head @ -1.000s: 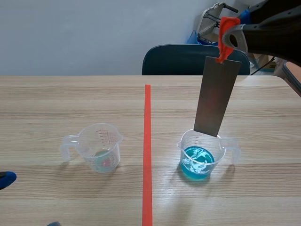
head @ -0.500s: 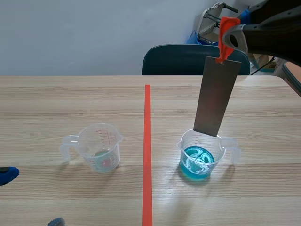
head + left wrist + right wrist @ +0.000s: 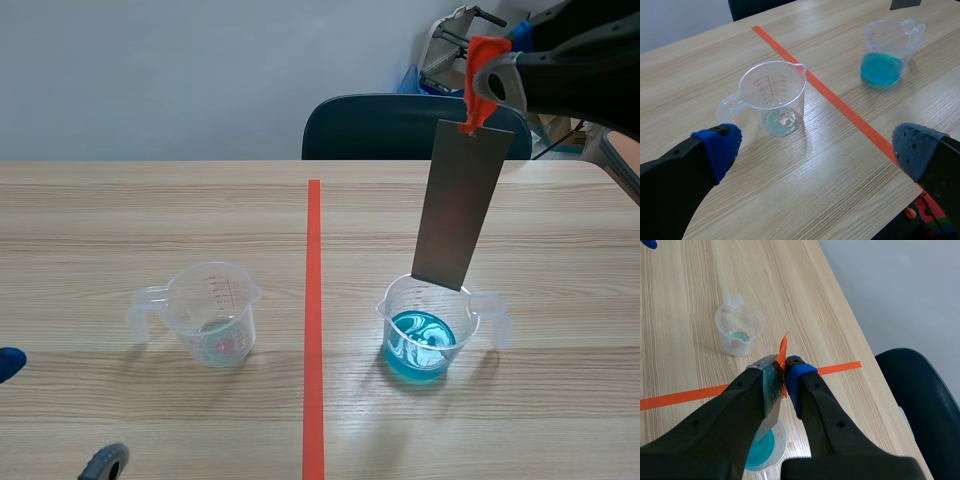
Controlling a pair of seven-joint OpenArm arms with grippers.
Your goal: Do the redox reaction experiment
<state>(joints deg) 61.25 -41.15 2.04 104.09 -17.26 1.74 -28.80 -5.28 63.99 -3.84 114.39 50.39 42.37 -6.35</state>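
The metal strip (image 3: 460,205), pinched in the right claw (image 3: 784,372), is hung over the blue cup (image 3: 428,325); its rim could be struck and tipped. The left claw (image 3: 816,146) is spread, empty.

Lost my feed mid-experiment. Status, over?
Left gripper open, near clear cup. Right gripper shut on plate, hanging over blue cup, tip above the liquid. Nothing in the way.

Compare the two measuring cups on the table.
The right cup holds bright blue liquid; the left cup only a pale trace. The metal strip hangs over the right cup, nothing over the left cup. Both are clear, upright, handles pointing outward.
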